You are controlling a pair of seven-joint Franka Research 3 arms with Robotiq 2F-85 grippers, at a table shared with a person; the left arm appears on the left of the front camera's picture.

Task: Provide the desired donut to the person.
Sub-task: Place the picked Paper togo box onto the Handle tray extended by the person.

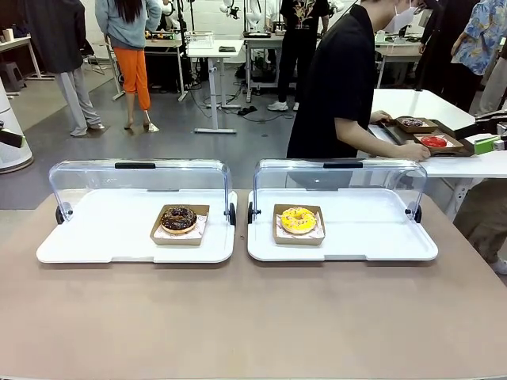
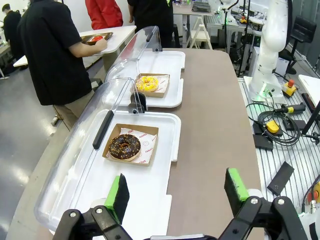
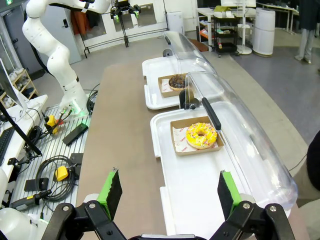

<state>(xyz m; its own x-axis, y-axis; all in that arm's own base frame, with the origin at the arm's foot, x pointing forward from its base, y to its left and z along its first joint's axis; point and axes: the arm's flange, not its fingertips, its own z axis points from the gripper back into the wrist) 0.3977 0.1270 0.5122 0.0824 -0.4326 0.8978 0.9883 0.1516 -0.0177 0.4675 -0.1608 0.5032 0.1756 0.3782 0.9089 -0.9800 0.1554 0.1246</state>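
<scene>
The paper liners under the donuts carry red print, too small to read. The chocolate donut, dark-glazed with pale specks, sits in a brown cardboard tray on the left white serving tray. The yellow donut, bright icing with sprinkles, sits in its own cardboard tray on the right white serving tray. Both clear dome lids stand swung open at the far side. The person, in black, stands turned away at a side bench, hand on a tray of donuts. The left gripper and right gripper hover above the bench, jaws spread wide, holding nothing.
</scene>
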